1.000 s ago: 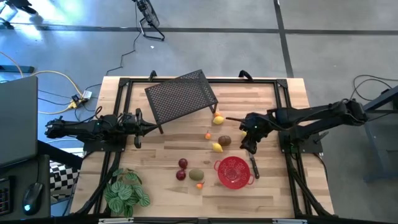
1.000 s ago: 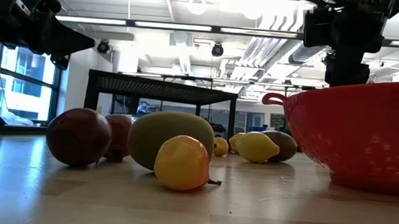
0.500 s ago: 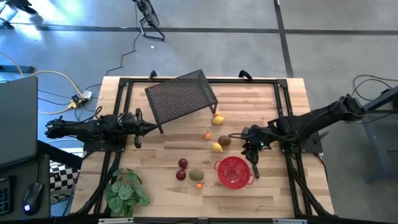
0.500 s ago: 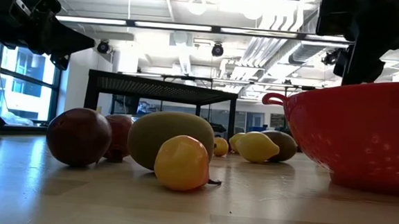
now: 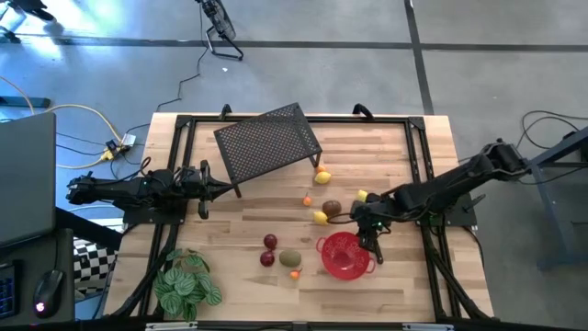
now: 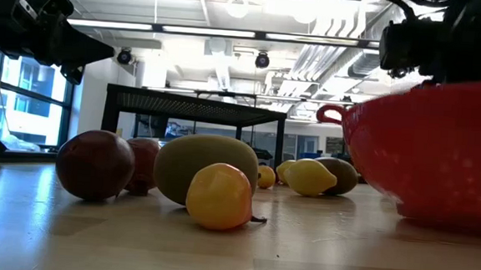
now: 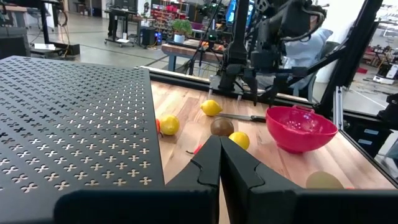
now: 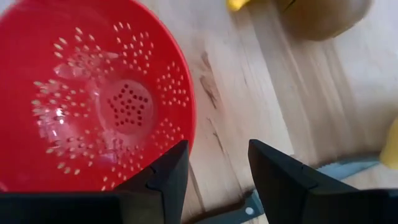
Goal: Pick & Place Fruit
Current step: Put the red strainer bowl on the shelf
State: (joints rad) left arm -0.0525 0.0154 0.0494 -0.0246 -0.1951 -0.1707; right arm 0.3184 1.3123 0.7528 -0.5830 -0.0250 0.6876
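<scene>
Fruit lies loose on the wooden table: a brown oval, lemons, two dark red balls, an olive-green oval and tiny orange ones. My right gripper is open with nothing between its fingers. It slants down over the far right rim of the red mesh bowl. My left gripper is shut on nothing and waits level at the table's left, beside the black mesh rack.
A knife lies on the wood right of the bowl, under my right gripper. Another yellow fruit sits just far of the right arm. A green leafy plant stands at the near left corner. Black frame rails edge the table.
My right gripper has gone toward the table's near edge and down, from beside the brown oval to the red bowl's far right rim, turning a little on the way. Its fingers stay open. No fruit has moved.
</scene>
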